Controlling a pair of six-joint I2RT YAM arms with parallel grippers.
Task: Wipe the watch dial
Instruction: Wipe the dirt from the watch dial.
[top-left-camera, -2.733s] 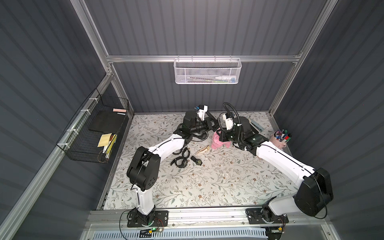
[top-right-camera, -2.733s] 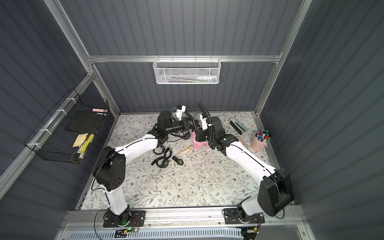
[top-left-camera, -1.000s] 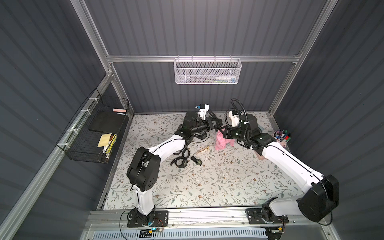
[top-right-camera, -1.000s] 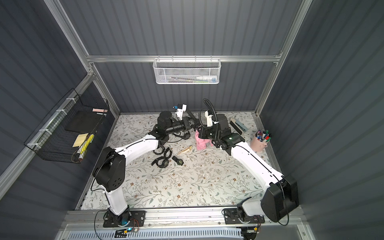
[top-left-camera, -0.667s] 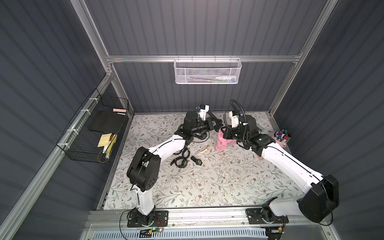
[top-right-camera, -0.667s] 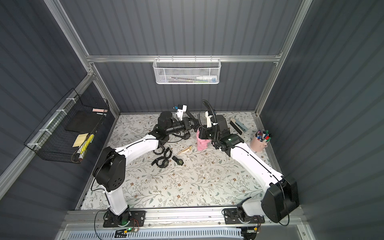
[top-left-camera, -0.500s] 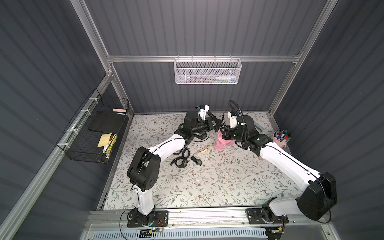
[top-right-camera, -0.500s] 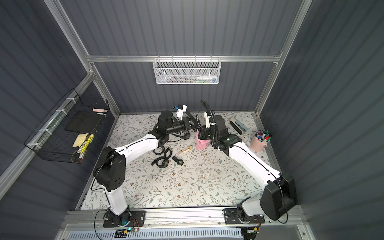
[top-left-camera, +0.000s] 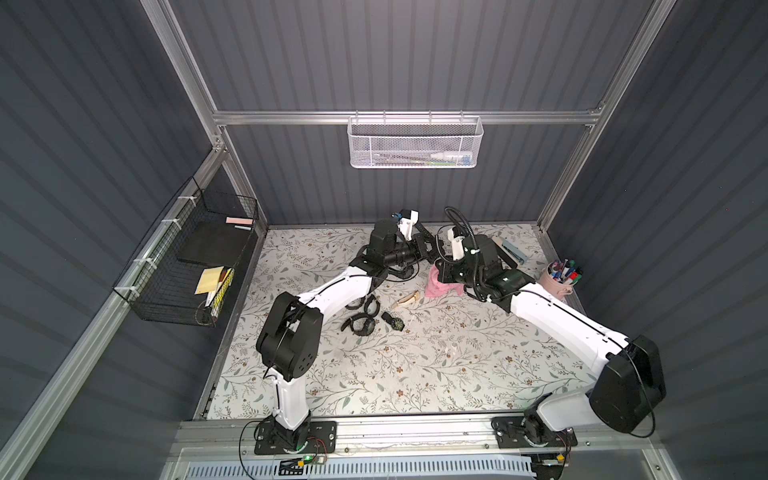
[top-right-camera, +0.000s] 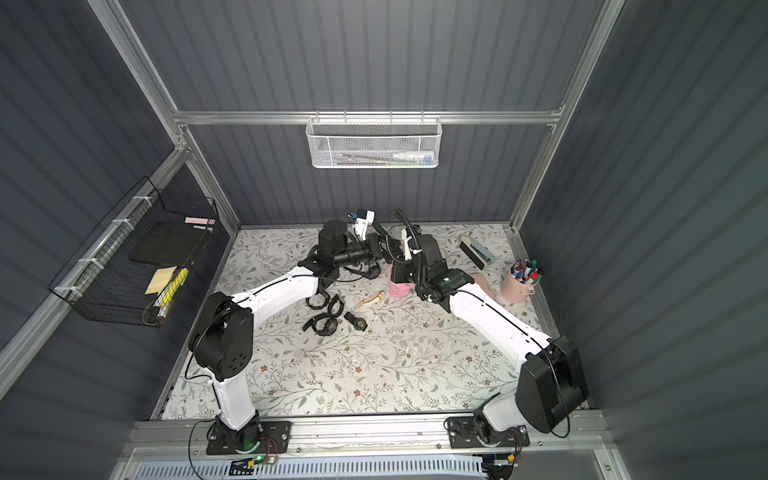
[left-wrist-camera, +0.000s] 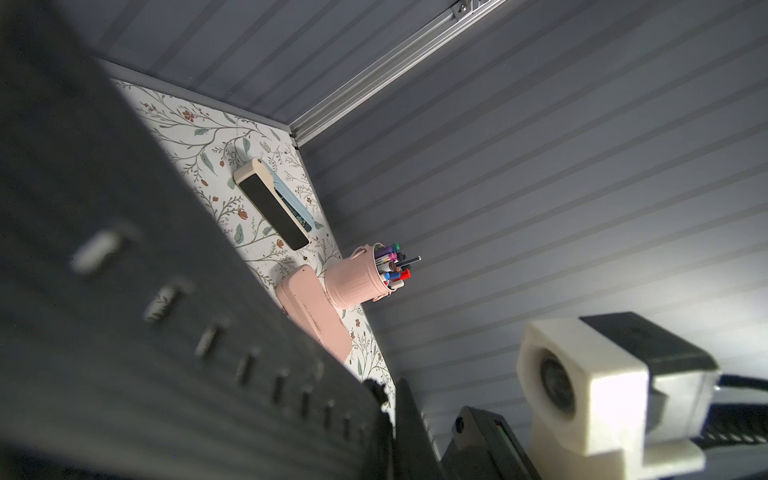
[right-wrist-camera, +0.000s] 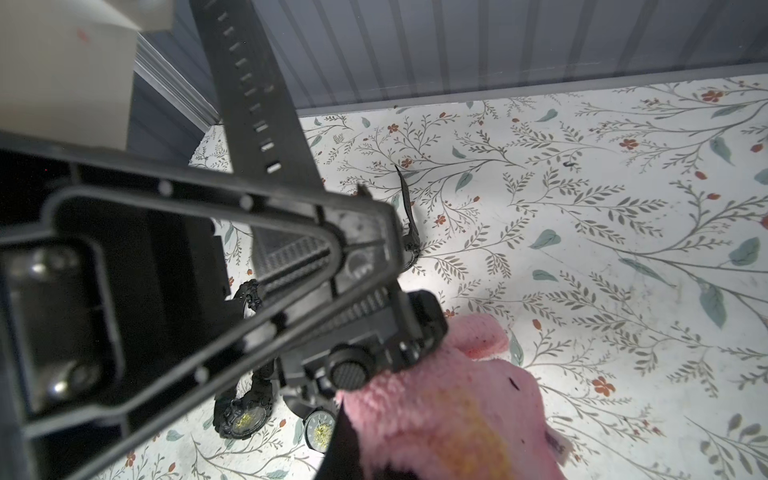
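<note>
My left gripper (top-left-camera: 430, 249) (top-right-camera: 384, 249) (left-wrist-camera: 392, 419) is shut on a black watch (right-wrist-camera: 374, 345) and holds it in the air near the back wall. The watch's strap (right-wrist-camera: 257, 91) (left-wrist-camera: 166, 332) sticks up. My right gripper (top-left-camera: 442, 270) (top-right-camera: 399, 270) (right-wrist-camera: 386, 457) is shut on a pink fluffy cloth (top-left-camera: 436, 284) (top-right-camera: 401, 289) (right-wrist-camera: 436, 395). The cloth presses against the watch case just beside the crown (right-wrist-camera: 349, 370). The dial is hidden behind the cloth.
Several more black watches (top-left-camera: 359, 324) (top-left-camera: 395, 322) and a beige strap (top-left-camera: 405, 300) lie on the floral mat below. At the right stand a pink pen cup (top-left-camera: 561, 278) (left-wrist-camera: 361, 278), a pink case (left-wrist-camera: 311, 311) and a board eraser (left-wrist-camera: 270, 208). A black wire basket (top-left-camera: 187, 262) hangs on the left wall.
My right gripper, which had swung the cloth off to the right, has come back left against the watch. The left arm has kept the watch still.
</note>
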